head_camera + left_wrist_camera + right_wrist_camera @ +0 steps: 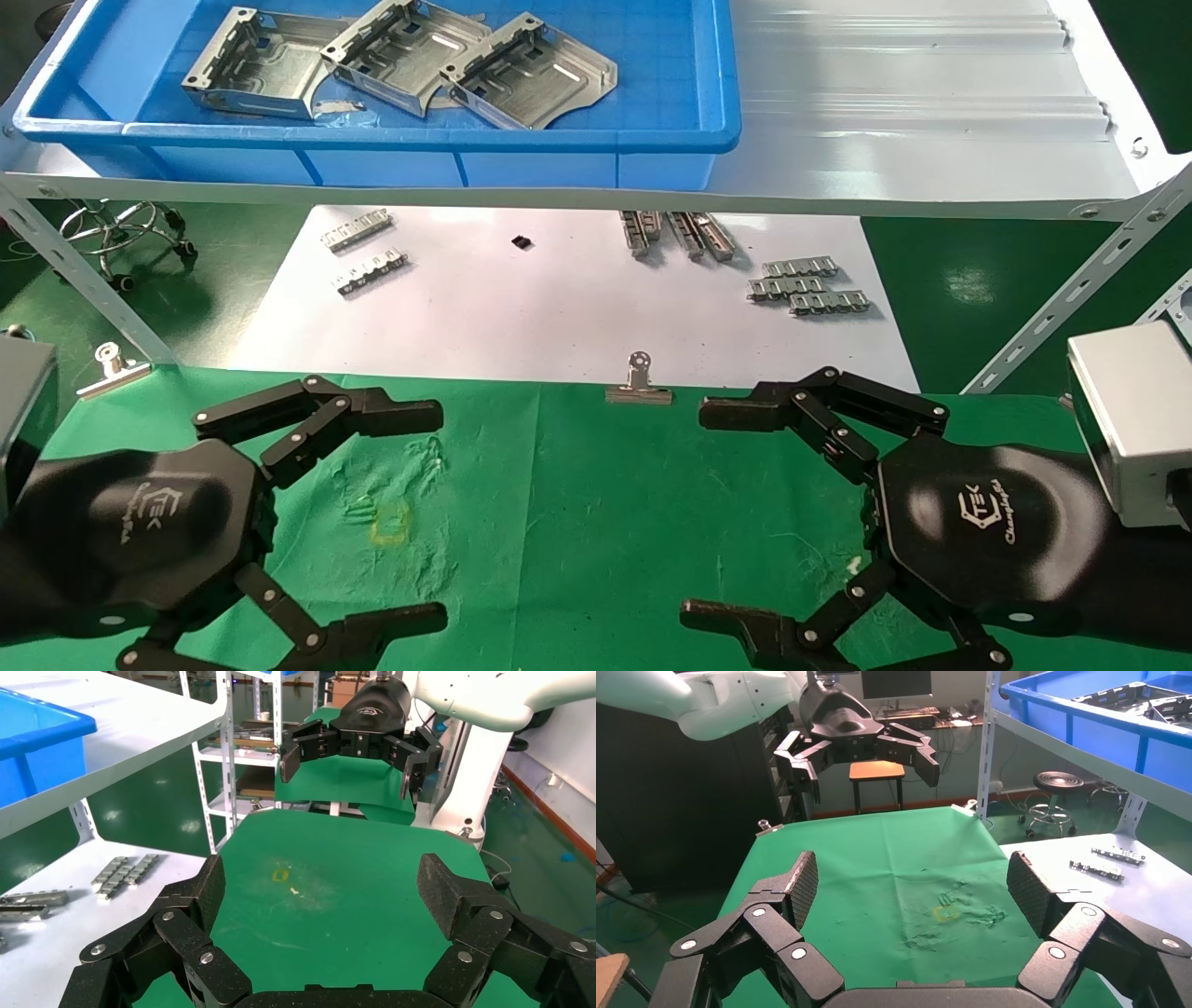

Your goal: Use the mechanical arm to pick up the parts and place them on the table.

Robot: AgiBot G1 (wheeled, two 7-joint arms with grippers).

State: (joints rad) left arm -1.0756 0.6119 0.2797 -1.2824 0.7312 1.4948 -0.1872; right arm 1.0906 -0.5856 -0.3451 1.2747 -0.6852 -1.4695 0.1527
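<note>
Head camera looks down; wrist cameras face each other across the table (577,522).

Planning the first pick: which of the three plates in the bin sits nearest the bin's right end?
The plate with its curved edge facing right; the others lie left of it.

Parts (400,56): shiny stamped metal. Table (577,522): creased matt green cloth. Bin (521,140): glossy blue plastic.

The green cloth bench (596,522) is lying creased, a yellow square outline (391,524) sitting left of its middle and two binder clips (639,382) gripping its far edge, one at the left corner.
</note>
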